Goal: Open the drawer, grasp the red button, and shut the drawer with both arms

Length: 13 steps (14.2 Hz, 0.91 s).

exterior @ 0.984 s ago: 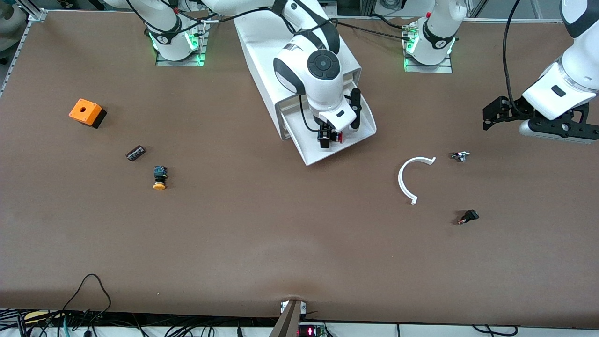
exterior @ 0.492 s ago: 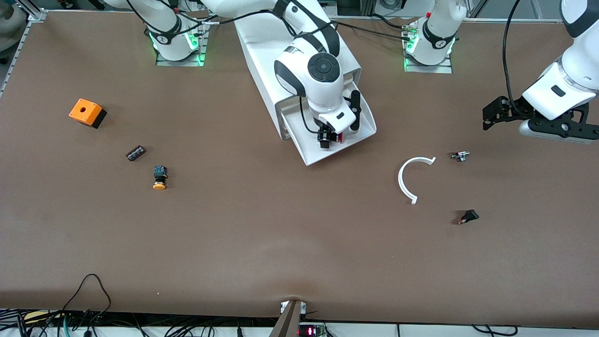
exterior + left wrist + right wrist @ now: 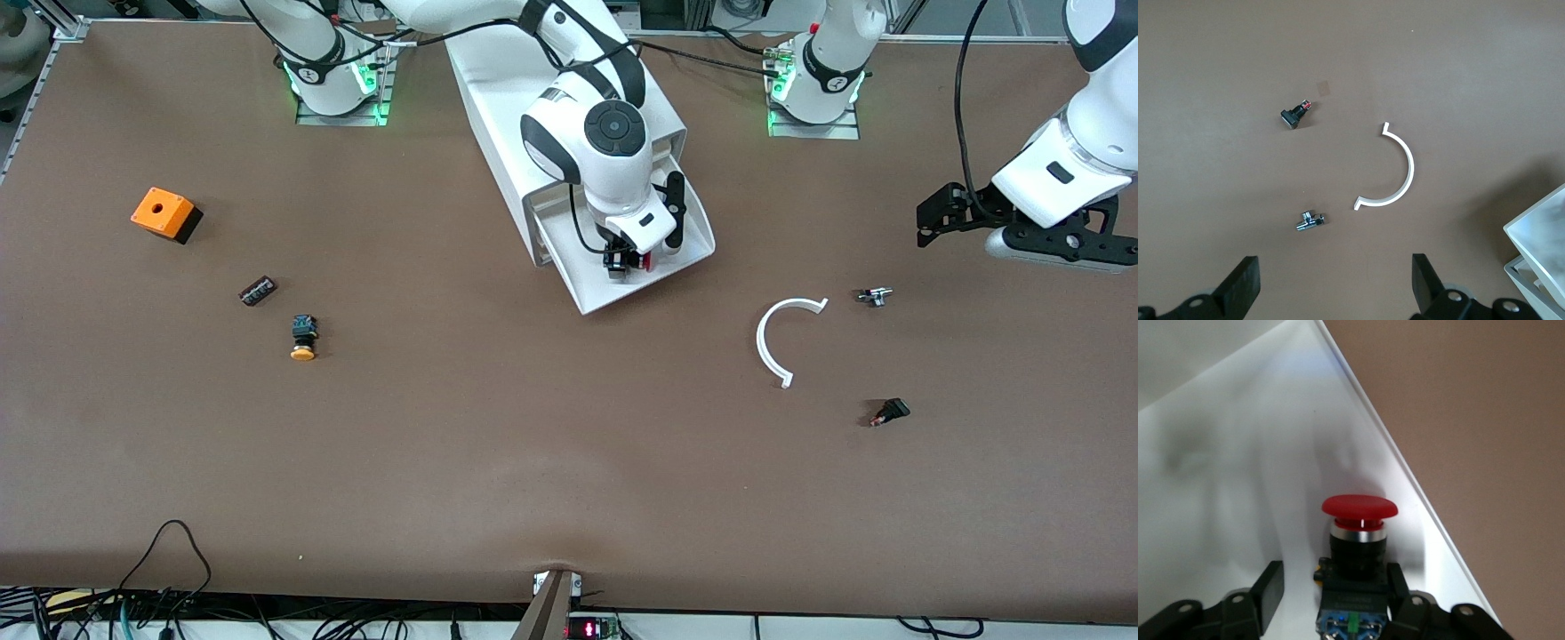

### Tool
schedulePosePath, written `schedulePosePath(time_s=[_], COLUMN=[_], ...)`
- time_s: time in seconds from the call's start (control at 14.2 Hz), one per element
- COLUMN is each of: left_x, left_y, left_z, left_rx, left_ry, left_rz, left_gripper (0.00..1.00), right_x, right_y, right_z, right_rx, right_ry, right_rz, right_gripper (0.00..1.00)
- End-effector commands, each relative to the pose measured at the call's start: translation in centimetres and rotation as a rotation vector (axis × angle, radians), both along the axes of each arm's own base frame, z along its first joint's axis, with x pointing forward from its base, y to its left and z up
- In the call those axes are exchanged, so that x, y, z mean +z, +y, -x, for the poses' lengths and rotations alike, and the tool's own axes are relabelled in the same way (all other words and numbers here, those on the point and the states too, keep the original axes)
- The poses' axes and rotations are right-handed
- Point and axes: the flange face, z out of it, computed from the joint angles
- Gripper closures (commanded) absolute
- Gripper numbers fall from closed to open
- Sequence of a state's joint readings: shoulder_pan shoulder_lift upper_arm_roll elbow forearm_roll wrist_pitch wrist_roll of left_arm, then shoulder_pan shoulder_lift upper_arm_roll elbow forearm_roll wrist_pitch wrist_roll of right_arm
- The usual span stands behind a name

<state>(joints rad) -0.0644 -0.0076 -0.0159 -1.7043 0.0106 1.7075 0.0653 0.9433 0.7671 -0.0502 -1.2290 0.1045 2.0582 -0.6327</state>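
Pincer [image 3: 620, 264] lowered onto button [image 3: 1359, 527].

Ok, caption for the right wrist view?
Right gripper straddles the red-capped button in the open white drawer, fingers not yet closed.

brown table [image 3: 498, 462], cables [image 3: 169, 613] along its edge

Orange box [image 3: 163, 212], black connector [image 3: 257, 291], orange-capped button [image 3: 303, 339] (toward the right arm's end); white arc [image 3: 779, 339].
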Motion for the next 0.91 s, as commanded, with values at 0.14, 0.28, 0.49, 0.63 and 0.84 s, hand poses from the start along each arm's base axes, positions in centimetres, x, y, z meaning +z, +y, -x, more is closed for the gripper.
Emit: schedulePosePath(time_s=[0.14,0.28,0.49,0.63,0.84], left_x=[0.3,0.2,0.3,0.2,0.1], left_y=[-0.5,-0.5,-0.5,-0.7,-0.7], left_z=[0.4,0.4,0.4,0.4,0.4], left_rx=[0.002,0.002,0.002,-0.001,-0.001], left_ry=[-0.012,-0.008,-0.008,-0.007,-0.007], left_rz=[0.01,0.01,0.01,0.009,0.009], left_gripper=[0.0,0.0,0.0,0.0,0.0], right_x=[0.7,0.9,1.5,1.6,2.0], right_y=[-0.1,-0.1,0.0,0.0,0.0], right_z=[0.0,-0.1,0.0,0.0,0.0], right_rx=[0.011,0.012,0.01,0.007,0.006], right_ry=[0.002,-0.002,-0.003,-0.002,-0.006], right_rz=[-0.013,-0.016,-0.021,-0.021,-0.026], right_gripper=[0.4,0.41,0.47,0.48,0.49])
